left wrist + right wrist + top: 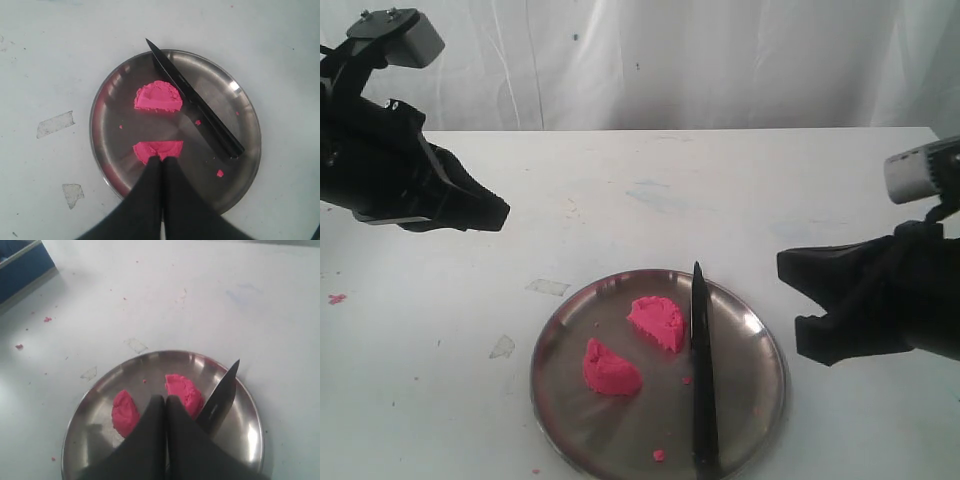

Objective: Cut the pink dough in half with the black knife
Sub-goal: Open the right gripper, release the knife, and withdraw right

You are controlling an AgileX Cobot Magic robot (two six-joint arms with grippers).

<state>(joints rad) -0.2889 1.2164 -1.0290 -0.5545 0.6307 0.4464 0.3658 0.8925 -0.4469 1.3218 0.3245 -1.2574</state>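
Note:
The pink dough lies in two half-round pieces on a steel plate point(755, 365): one piece point(658, 322) beside the knife, the other point(610, 370) nearer the plate's left rim, with a bare gap between them. The black knife point(701, 370) lies flat across the plate, to the right of the pieces, held by nothing. My left gripper point(503, 213) hangs shut and empty above the table, up and left of the plate. My right gripper point(788, 292) hovers right of the plate, its fingers pressed together in the right wrist view point(165, 398). The left wrist view shows both halves point(159, 96) point(157, 149) and the knife point(195, 102).
Small pink crumbs point(659, 455) lie on the plate, and one more point(336, 298) on the table at far left. Two tape scraps point(548, 287) point(502, 347) stick to the white table. A blue bin point(20, 262) shows in the right wrist view.

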